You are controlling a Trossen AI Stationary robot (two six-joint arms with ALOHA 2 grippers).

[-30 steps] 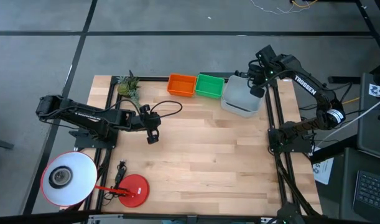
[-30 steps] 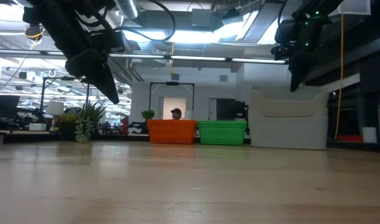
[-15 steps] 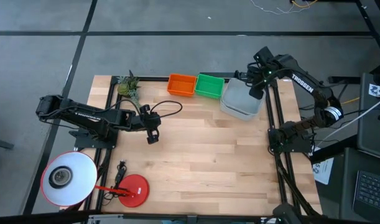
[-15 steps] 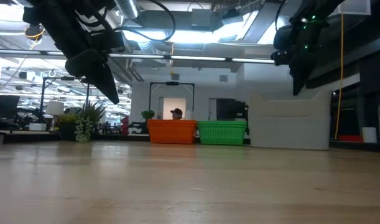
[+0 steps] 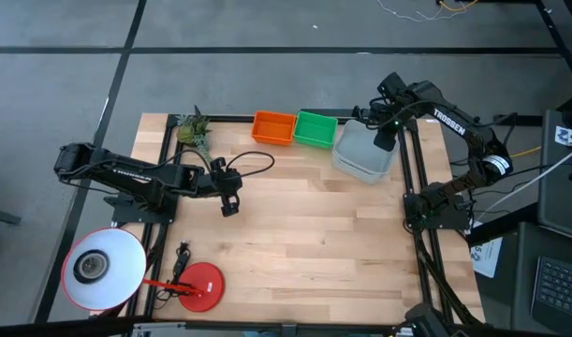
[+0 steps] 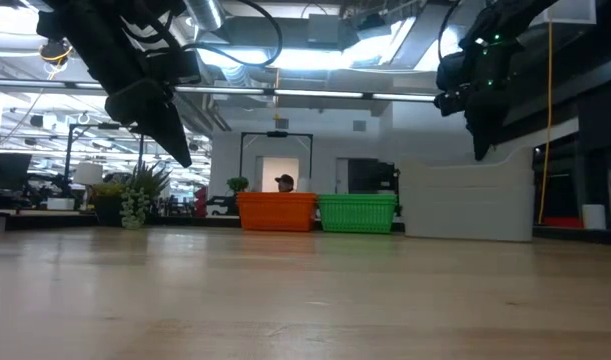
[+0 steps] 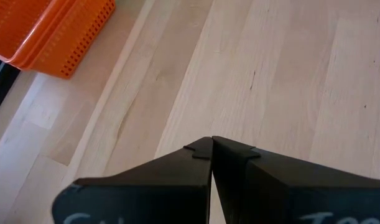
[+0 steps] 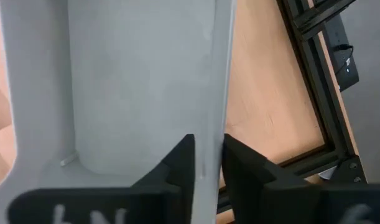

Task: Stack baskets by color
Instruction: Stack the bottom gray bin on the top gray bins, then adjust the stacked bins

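A row of baskets stands along the table's far edge: an orange basket point(image 5: 273, 128), a green basket point(image 5: 315, 129) and a larger pale grey basket point(image 5: 360, 154). All three rest on their bottoms, as the low view shows for the grey one point(image 6: 465, 205). My right gripper point(image 5: 386, 142) points down over the grey basket's right wall. Its fingers stand slightly apart point(image 8: 208, 162). My left gripper point(image 5: 229, 208) hangs shut above bare wood at mid-left, holding nothing point(image 7: 211, 146). My right gripper straddles the grey basket's right wall point(image 8: 216, 124) near its far end, one finger inside point(image 8: 180, 168) and one outside. It comes from above, pointing down. I cannot tell whether the fingers touch the wall. The basket rests in another grey basket.
A small plant point(image 5: 194, 131) stands at the far left corner. A red lamp base point(image 5: 201, 284) and white lamp head point(image 5: 100, 267) are at the near left. Black frame rails point(image 5: 409, 187) run along the right side. Bare wood fills the middle.
My right gripper has sunk a little and tipped further downward. The grey basket's gripped right side has come down with it, and the basket now sits level in another grey basket, shifted slightly toward the near edge.
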